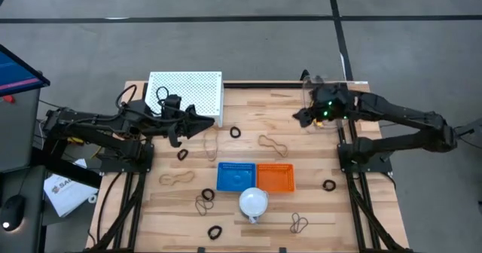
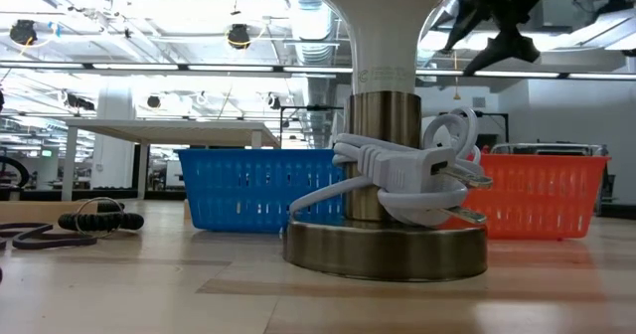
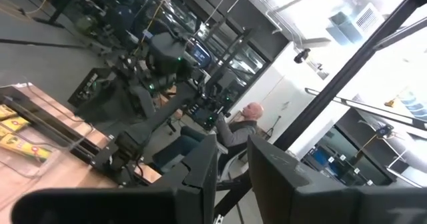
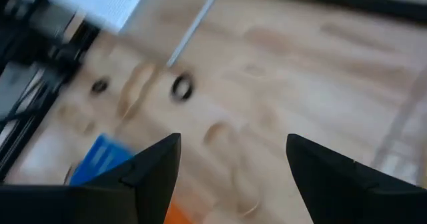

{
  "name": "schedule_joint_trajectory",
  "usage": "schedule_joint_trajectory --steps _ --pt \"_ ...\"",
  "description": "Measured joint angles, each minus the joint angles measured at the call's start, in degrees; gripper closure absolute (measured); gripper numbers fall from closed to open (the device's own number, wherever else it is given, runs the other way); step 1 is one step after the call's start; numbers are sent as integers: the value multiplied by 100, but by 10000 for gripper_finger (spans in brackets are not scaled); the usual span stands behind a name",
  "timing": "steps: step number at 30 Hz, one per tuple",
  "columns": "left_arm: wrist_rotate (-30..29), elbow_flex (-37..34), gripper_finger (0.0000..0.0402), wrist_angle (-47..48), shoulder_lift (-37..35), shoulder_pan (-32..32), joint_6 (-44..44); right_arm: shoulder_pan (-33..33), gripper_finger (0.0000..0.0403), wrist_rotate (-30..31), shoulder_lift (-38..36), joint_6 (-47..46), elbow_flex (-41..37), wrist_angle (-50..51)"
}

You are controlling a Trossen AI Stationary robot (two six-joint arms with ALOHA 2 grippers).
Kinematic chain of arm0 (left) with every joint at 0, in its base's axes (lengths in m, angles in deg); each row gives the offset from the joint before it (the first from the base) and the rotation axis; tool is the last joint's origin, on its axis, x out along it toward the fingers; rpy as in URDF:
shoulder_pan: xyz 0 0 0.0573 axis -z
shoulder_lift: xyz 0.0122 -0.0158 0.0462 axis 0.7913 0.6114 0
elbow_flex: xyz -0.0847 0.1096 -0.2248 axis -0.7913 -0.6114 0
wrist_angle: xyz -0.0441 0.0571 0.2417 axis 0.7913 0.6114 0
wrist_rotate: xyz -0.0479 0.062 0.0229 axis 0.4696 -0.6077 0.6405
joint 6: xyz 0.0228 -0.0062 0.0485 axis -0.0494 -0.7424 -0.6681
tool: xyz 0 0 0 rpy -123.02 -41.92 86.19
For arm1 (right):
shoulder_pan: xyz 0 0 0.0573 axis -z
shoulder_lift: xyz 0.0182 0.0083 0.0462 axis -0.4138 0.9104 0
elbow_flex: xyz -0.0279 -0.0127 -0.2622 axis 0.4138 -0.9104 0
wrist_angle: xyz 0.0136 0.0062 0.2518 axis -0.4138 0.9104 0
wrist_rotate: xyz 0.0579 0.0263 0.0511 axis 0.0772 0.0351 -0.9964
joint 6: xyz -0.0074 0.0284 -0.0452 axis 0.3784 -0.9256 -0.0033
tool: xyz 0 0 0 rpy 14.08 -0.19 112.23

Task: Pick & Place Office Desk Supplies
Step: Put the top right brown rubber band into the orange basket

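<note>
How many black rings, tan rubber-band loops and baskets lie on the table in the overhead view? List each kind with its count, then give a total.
Black rings: 5
Tan rubber-band loops: 5
Baskets, one blue and one orange: 2
Total: 12

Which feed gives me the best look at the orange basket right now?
The high view: the orange basket shows whole from above, beside the blue basket. The low view shows only its side wall, partly behind the lamp base. The right wrist view catches one corner; the left wrist view, nothing.
</note>
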Motion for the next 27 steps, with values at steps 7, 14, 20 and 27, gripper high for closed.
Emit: schedule_joint_trajectory --steps 7,14,20,27 --pt "4 0 325 62 0 111 0 -946 135 -179 676 -73 0 -959" --pt "139 0 325 632 0 760 169 -1490 135 -179 1202 -108 201 -2143" --pt "253 0 325 1343 0 1551 592 -1583 135 -78 1303 -29 581 -1637" --pt "-222 0 325 1559 0 1818 565 -933 143 346 1600 -990 640 147"
